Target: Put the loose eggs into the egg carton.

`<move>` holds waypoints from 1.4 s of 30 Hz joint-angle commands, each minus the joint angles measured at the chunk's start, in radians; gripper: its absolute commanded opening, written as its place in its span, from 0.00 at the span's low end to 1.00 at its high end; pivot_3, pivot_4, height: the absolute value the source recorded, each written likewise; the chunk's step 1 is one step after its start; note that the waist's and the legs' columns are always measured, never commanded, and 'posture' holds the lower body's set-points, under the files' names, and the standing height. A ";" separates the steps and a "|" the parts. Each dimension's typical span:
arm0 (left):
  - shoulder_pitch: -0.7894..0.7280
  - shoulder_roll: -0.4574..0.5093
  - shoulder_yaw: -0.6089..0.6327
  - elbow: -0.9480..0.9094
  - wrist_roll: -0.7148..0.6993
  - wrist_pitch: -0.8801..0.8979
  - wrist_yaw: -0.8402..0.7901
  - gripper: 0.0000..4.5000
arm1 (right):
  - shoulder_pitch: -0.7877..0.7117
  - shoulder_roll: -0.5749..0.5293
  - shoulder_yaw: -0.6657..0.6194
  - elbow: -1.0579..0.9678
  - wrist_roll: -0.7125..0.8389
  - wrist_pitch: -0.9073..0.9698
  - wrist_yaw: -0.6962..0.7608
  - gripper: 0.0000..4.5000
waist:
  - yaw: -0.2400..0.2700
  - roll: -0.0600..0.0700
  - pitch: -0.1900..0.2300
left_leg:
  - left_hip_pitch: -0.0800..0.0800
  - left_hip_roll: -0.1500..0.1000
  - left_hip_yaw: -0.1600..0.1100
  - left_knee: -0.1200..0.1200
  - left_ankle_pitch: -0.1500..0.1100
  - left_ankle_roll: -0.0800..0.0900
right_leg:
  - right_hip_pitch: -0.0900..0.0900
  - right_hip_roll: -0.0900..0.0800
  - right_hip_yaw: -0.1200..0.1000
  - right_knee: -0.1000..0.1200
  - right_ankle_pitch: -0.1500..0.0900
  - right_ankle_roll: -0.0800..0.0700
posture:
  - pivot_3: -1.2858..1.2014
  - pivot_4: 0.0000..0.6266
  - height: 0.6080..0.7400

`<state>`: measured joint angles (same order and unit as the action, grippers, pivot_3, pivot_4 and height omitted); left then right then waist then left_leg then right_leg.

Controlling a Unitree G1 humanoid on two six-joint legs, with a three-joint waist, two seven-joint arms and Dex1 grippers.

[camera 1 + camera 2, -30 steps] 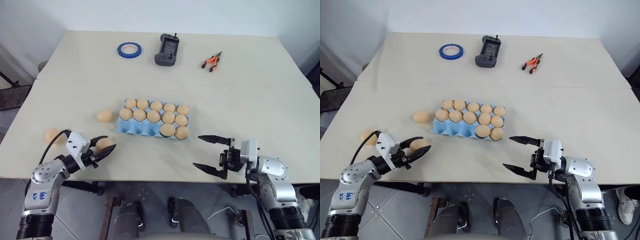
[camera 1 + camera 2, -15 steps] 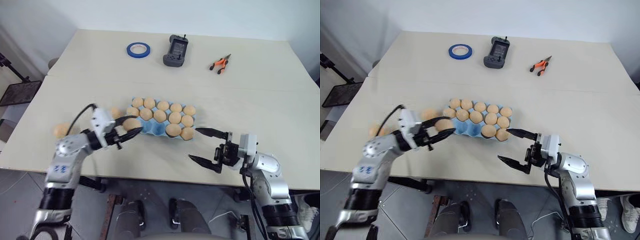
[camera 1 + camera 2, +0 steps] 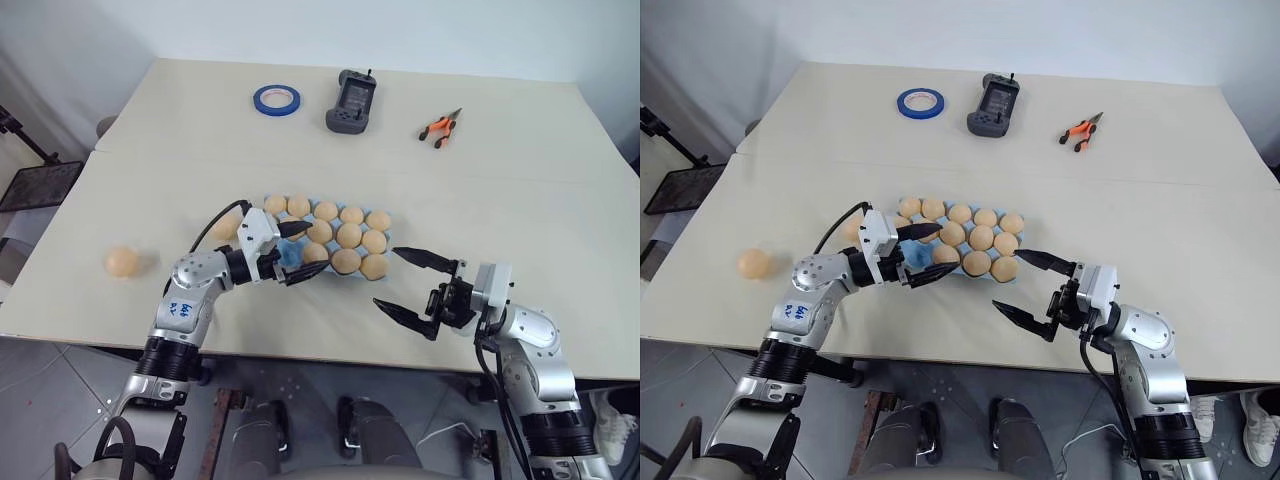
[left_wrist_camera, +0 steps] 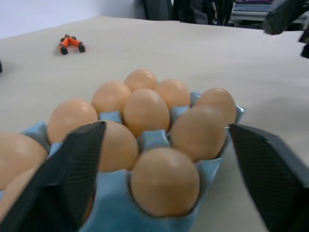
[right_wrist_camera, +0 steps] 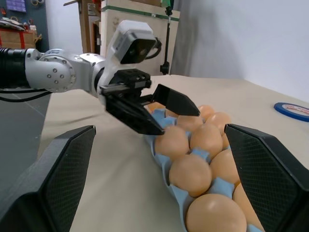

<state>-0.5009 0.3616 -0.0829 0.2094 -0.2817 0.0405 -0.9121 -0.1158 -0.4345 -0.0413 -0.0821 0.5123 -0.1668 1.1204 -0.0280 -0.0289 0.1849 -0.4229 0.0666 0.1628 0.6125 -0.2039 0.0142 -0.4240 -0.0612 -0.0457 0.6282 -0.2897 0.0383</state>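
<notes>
The light blue egg carton point(image 3: 289, 256) lies mid-table with several eggs in its cups. My left gripper point(image 3: 319, 247) reaches in level from the left, open. Its fingers point(image 4: 63, 179) straddle the carton's near-left part, where an egg point(image 4: 164, 181) sits in a front-row cup, free of both pads. One loose egg point(image 3: 122, 262) lies far left on the table. Another loose egg point(image 3: 852, 228) sits just left of the carton, partly behind my left arm's cable. My right gripper point(image 3: 386, 277) hovers open and empty just right of the carton's front corner.
At the table's far side lie a blue tape roll point(image 3: 275, 98), a black handheld device point(image 3: 350, 100) and orange pliers point(image 3: 440, 126). The table's front edge point(image 3: 320, 345) runs just below both grippers.
My left gripper carried an egg rightward from the table's left to the carton and opened; the egg now rests in a front-row cup. The right gripper moved a little toward the carton.
</notes>
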 commanded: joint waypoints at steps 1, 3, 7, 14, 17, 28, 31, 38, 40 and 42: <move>0.017 0.016 0.029 -0.054 -0.016 -0.016 -0.003 1.00 | 0.004 0.000 0.006 -0.051 0.012 0.008 -0.006 1.00 | -0.002 0.000 0.000 | 0.000 0.000 0.000 0.000 0.000 0.000 | 0.000 0.000 0.000 0.000 0.000 0.000 | 0.52 0.24 1.00; 0.036 0.035 0.050 -0.075 -0.023 -0.018 -0.002 1.00 | 0.000 -0.003 0.007 -0.048 0.014 0.012 -0.003 1.00 | -0.003 0.000 0.000 | 0.000 0.000 0.000 0.000 0.000 0.000 | 0.000 0.000 0.000 0.000 0.000 0.000 | 0.52 0.24 1.00; 0.169 0.109 0.193 -0.191 -0.075 -0.011 0.042 1.00 | -0.037 -0.002 0.002 -0.016 0.020 0.015 0.010 1.00 | -0.016 0.000 0.000 | 0.000 0.001 0.000 -0.001 0.000 0.000 | 0.000 0.001 0.000 0.000 0.000 0.000 | 0.52 0.24 1.00; 0.415 0.125 0.422 -0.318 -0.091 -0.011 0.222 1.00 | -0.068 0.018 0.016 0.028 0.026 -0.014 0.057 1.00 | -0.012 0.000 0.000 | 0.000 0.001 -0.003 -0.001 0.000 -0.001 | 0.001 0.000 -0.002 -0.001 -0.002 -0.003 | 0.52 0.24 1.00; 0.486 0.106 0.468 -0.346 -0.087 0.001 0.290 1.00 | -0.069 0.018 0.013 0.047 0.016 -0.038 0.078 1.00 | -0.006 0.000 0.000 | 0.000 0.001 -0.003 -0.001 0.000 0.000 | 0.001 -0.001 -0.001 -0.001 -0.007 -0.012 | 0.52 0.24 1.00; 0.553 0.036 0.483 -0.403 -0.096 0.045 0.444 1.00 | -0.034 -0.066 -0.043 0.173 -0.002 -0.147 0.175 1.00 | -0.001 0.000 0.000 | 0.000 0.000 -0.002 -0.004 -0.001 0.001 | 0.004 -0.001 -0.001 -0.010 -0.007 -0.013 | 0.52 0.24 1.00; 0.485 0.032 0.457 -0.374 -0.096 0.076 0.472 1.00 | -0.035 -0.082 -0.036 0.196 -0.021 -0.159 0.190 1.00 | -0.001 0.000 0.000 | 0.000 0.001 -0.002 -0.004 -0.001 0.000 | 0.004 0.000 -0.001 -0.010 -0.008 -0.013 | 0.52 0.24 1.00; 0.256 0.056 0.362 -0.199 -0.031 0.130 0.483 1.00 | -0.039 -0.066 -0.033 0.222 -0.029 -0.163 0.169 1.00 | 0.001 0.000 0.000 | 0.001 0.000 -0.003 -0.002 -0.001 0.001 | 0.006 -0.001 -0.002 -0.009 -0.006 -0.010 | 0.52 0.24 1.00; 0.206 0.057 0.346 -0.139 -0.024 0.124 0.469 1.00 | -0.040 -0.061 -0.033 0.224 -0.032 -0.164 0.159 1.00 | 0.001 0.000 0.000 | 0.001 0.000 -0.003 -0.002 -0.001 0.001 | 0.006 -0.001 -0.003 -0.009 -0.005 -0.010 | 0.52 0.24 1.00; 0.157 0.056 0.324 -0.074 -0.009 0.124 0.464 1.00 | -0.040 -0.056 -0.033 0.223 -0.034 -0.165 0.150 1.00 | -0.002 0.000 0.000 | 0.001 0.000 -0.002 -0.002 -0.001 0.001 | 0.006 -0.001 -0.002 -0.009 -0.004 -0.008 | 0.52 0.24 1.00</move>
<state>-0.3202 0.4074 0.2505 0.1071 -0.3052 0.1722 -0.4405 -0.1520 -0.4947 -0.0596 0.1563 0.4703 -0.3186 1.2799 -0.0297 -0.0287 0.1850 -0.4217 0.0666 0.1605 0.6105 -0.2052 0.0149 -0.4178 -0.0618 -0.0481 0.6197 -0.2935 0.0315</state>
